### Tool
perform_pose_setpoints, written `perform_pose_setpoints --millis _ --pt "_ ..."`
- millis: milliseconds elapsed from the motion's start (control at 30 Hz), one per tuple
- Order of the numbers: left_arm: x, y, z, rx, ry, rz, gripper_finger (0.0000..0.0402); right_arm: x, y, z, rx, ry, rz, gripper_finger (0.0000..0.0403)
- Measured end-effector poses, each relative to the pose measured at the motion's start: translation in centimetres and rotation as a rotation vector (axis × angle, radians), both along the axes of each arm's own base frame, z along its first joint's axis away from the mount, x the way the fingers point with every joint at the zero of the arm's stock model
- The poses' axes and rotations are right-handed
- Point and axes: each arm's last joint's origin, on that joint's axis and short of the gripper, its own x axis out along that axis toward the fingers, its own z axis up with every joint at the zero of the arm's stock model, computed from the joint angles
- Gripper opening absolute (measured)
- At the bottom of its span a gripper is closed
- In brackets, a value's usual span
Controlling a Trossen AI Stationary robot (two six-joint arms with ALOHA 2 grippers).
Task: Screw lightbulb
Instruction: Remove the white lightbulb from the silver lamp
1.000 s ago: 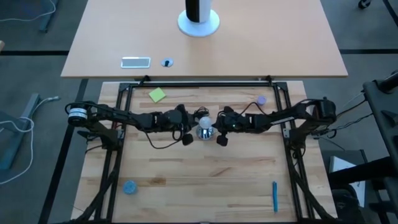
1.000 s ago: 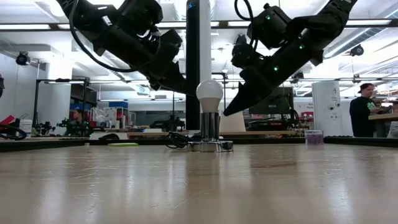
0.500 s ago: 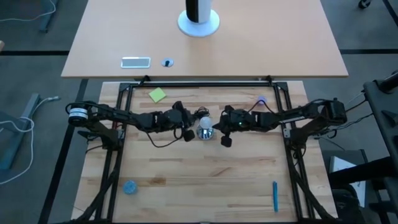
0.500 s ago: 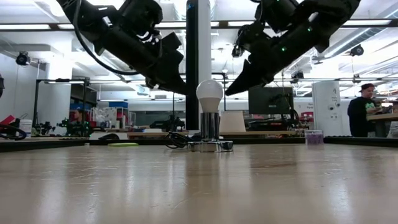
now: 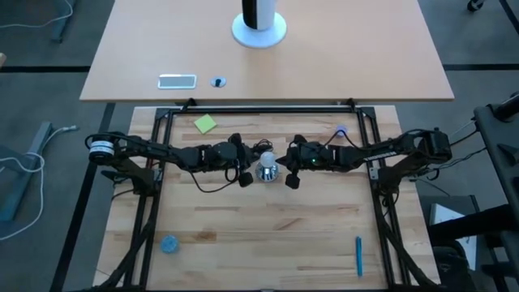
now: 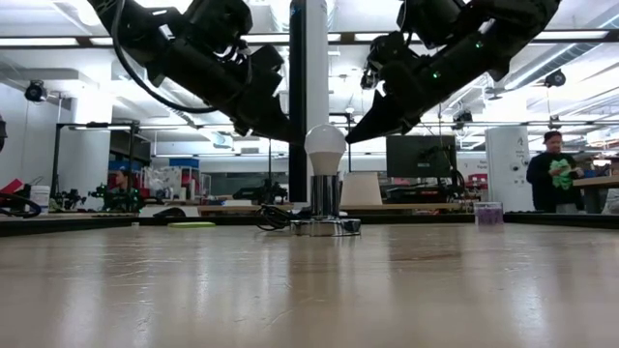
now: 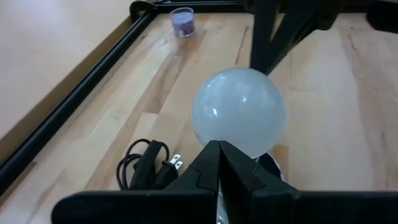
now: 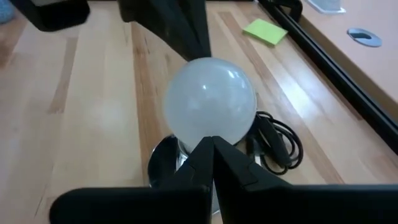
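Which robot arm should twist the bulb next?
Hard to pick. Probably the right gripper: it sits close beside the lightbulb, as does the left gripper. Both have shut jaws and must open first.

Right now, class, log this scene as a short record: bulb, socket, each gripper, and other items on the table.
lightbulb: upright in the socket base, mid-table
black cord: coiled beside the base
left gripper: shut, fingertips close to the bulb, not gripping it
right gripper: shut, close on the opposite side, not gripping
other items: green sticky note, purple disc, blue pen, blue disc
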Motion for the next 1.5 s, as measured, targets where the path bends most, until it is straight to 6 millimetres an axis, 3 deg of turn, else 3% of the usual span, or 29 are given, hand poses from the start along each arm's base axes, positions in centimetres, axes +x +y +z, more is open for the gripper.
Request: perform_pose_setpoints --millis 500,767,933,1500 --pt "0.0 -0.8 -0.1 -0.021 0.008 -0.050 0.0000 0.0 -0.3 0.0 -0.027 0.001 -0.069 0.0000" --pt "-0.7 -0.6 -0.7 -0.047 0.088 0.068 0.0000 -0.7 -0.2 0.4 -0.016 0.029 -0.071 0.0000" --pt "-0.5 0.0 -0.2 0.006 0.037 0.148 0.0000 -0.8 0.1 0.9 0.017 0.007 0.022 0.0000" --pt "0.1 -0.3 0.1 -0.002 -0.014 -0.010 0.0000 0.0 -0.2 0.3 -0.002 -0.030 -0.042 0.0000"
